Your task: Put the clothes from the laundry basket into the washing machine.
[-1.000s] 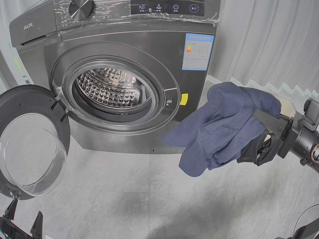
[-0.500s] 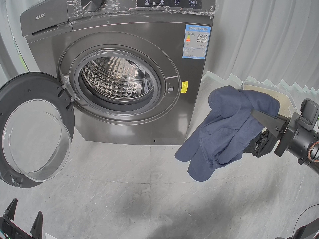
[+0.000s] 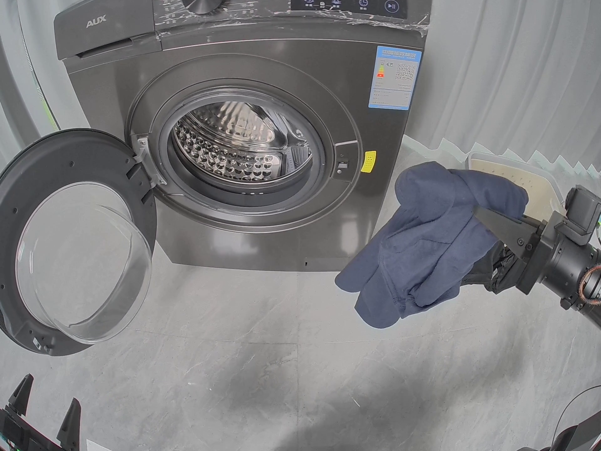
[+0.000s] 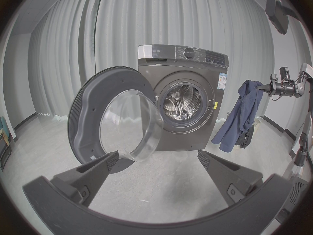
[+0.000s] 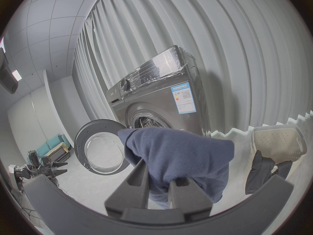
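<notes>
Pinched in right pincer (image 5: 159, 188), clear of the floor (image 3: 250, 377) for carrying: blue garment (image 3: 432, 239), between laundry basket (image 3: 532, 180) and washing machine (image 3: 250, 51). Draped over basket edge: dark garment. Swung wide for loading: door (image 3: 75, 158), drum (image 3: 241, 145) exposed. Spread, low, unladen: left pincer (image 4: 156, 157).

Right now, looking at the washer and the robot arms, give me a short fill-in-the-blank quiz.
1. The door of the washing machine stands ____.
2. The right gripper is shut on a dark ____ garment.
3. The laundry basket sits on the ____.
4. The left gripper holds ____.
Missing words: open; blue; floor; nothing.
</notes>
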Robot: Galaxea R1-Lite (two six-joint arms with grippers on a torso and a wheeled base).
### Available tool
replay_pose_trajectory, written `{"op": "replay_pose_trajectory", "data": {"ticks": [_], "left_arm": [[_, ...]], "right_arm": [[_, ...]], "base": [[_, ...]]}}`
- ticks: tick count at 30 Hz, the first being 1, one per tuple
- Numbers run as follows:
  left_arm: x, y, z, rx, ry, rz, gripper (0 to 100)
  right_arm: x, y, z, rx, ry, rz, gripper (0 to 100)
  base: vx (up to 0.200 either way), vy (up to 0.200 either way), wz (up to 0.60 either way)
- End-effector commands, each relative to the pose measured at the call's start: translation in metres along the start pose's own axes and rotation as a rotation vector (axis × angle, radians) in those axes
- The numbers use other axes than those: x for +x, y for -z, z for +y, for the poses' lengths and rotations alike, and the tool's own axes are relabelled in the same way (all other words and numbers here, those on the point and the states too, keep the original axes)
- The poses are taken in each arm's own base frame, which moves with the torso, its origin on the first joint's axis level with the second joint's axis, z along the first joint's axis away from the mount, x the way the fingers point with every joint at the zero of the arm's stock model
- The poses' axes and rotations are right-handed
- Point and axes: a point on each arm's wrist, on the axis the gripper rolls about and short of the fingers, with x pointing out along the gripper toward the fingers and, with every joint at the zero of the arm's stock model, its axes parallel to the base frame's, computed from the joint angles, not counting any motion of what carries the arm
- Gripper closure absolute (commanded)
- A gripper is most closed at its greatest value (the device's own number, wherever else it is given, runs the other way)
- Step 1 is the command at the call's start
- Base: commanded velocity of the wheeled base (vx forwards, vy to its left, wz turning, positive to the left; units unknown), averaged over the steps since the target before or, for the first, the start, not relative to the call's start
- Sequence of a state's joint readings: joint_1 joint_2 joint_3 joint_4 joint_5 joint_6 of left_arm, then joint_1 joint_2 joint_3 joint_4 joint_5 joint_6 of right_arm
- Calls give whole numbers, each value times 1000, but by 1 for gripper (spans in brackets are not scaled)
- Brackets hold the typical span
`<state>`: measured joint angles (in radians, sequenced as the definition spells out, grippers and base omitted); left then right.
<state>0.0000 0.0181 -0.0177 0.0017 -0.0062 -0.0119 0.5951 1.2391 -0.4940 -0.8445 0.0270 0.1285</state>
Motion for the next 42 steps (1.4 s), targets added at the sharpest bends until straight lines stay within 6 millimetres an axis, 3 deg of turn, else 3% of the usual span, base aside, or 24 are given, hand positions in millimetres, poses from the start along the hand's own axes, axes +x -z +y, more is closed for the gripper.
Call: {"op": "replay_pose_trajectory", "data": {"ticks": [1,5,42], "left_arm": [[0,5,0,0,0,4,0],[0,5,0,0,0,4,0],[0,5,0,1,-2,4,0]], "right_arm": [[0,0,0,0,-1,1,100],[1,1,0,1,0,6,100],[0,2,1,1,-7,10,100]], "base": [[0,200,0],[0,200,0],[16,0,0]]}}
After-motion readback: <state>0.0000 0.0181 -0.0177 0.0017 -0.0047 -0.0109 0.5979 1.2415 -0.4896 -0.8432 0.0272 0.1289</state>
